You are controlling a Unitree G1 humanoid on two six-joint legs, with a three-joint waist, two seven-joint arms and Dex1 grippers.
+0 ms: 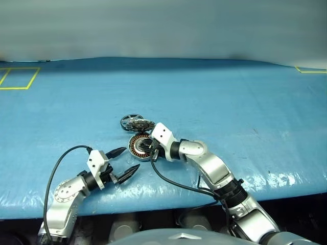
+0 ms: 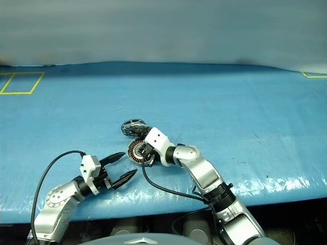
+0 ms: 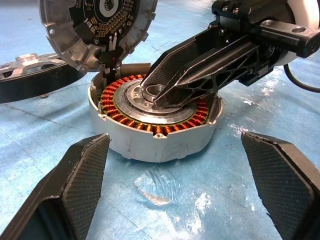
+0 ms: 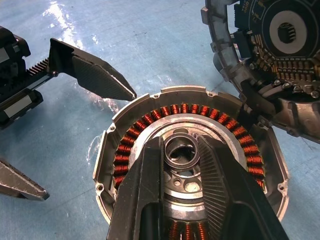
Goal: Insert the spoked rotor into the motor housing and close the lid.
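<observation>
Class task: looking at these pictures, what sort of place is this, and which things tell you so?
Probably a robotics lab or test bench: a table under blue sheeting, yellow tape squares marking zones, and an opened motor housing with copper windings laid out for assembly practice.

Silver motor housing (image 4: 125, 127) — copper windings — blue table (image 1: 230, 102).

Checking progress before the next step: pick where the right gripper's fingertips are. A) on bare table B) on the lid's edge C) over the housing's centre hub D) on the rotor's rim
C: the right gripper reaches over the copper windings to the centre of the housing, its fingers either side of the hub.
</observation>
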